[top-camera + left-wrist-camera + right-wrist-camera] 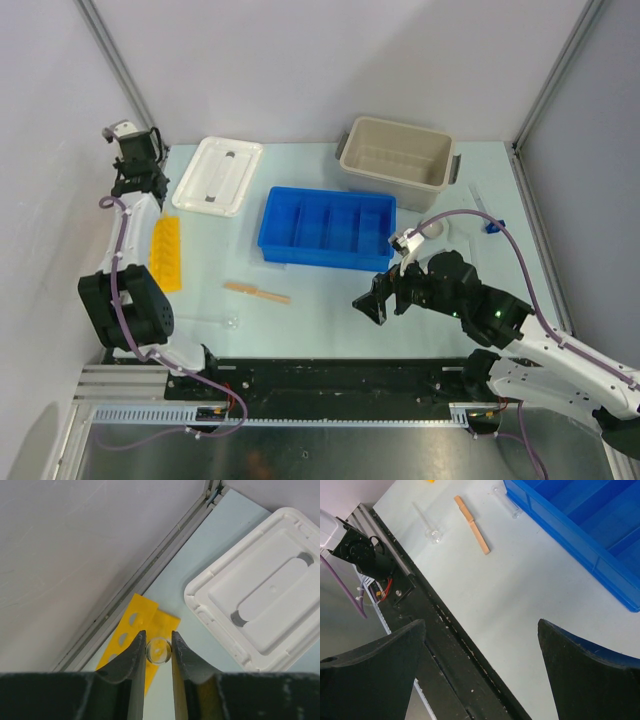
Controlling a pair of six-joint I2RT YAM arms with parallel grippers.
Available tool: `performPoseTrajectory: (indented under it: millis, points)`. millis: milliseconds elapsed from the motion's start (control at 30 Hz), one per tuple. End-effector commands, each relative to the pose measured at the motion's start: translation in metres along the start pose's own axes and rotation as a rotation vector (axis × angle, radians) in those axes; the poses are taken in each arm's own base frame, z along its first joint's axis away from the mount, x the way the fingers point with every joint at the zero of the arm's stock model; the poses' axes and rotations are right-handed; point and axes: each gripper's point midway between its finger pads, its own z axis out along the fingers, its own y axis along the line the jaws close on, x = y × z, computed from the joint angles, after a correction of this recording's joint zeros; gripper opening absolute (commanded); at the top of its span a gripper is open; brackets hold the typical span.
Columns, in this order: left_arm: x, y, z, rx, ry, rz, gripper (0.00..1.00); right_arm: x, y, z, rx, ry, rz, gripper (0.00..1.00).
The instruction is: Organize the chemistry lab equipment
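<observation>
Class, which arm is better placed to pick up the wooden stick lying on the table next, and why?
Right. The right gripper is open and empty, with the wooden stick in its wrist view. The left gripper is closed on a clear glass tube over by the yellow rack.

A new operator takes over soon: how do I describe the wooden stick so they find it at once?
Find the blue divided tray in the middle of the table. Just off its front left corner, toward the near edge, lies the tan wooden stick. Its neighbours are clear glass tubes; it alone is opaque and tan.
</observation>
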Motion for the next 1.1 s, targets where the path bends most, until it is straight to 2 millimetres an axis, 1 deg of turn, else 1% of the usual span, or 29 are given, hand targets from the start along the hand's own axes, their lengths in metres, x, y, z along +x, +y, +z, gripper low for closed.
performPoseTrajectory:
  millis: [0, 100, 267, 467, 567, 700, 800, 867, 1000, 1067]
  points:
    - [0.009, 0.001, 0.013, -0.018, 0.017, 0.014, 0.13, -0.007, 0.003, 0.001, -0.018, -0.024, -0.012, 0.99]
    - [0.019, 0.002, 0.019, -0.027, 0.041, 0.016, 0.14, -0.006, 0.002, 0.001, -0.013, -0.023, -0.012, 0.99]
    - [0.034, 0.002, 0.025, -0.038, 0.07, 0.017, 0.19, -0.006, 0.0, 0.002, -0.011, -0.021, -0.015, 0.99]
    - [0.04, 0.004, 0.027, -0.052, 0.079, 0.015, 0.29, -0.006, -0.002, 0.002, -0.006, -0.017, -0.012, 0.99]
    - [0.042, 0.004, 0.028, -0.053, 0.085, 0.012, 0.37, -0.005, -0.003, 0.002, -0.001, -0.015, -0.012, 0.99]
    - [0.044, 0.003, 0.028, -0.046, 0.09, 0.008, 0.41, -0.004, -0.004, 0.001, 0.003, -0.01, -0.01, 0.99]
    - [0.04, 0.001, 0.025, -0.03, 0.082, -0.001, 0.47, -0.003, -0.005, -0.001, 0.01, -0.01, -0.006, 0.99]
    - [0.032, 0.0, 0.018, -0.011, 0.065, -0.011, 0.53, -0.004, -0.006, -0.001, 0.017, -0.011, -0.001, 0.99]
    - [0.008, -0.003, -0.003, 0.039, 0.011, -0.044, 0.66, -0.004, -0.007, 0.001, 0.022, -0.012, 0.028, 1.0]
    - [-0.006, -0.006, -0.018, 0.084, -0.016, -0.06, 0.75, -0.005, -0.006, 0.004, 0.02, -0.012, 0.044, 0.99]
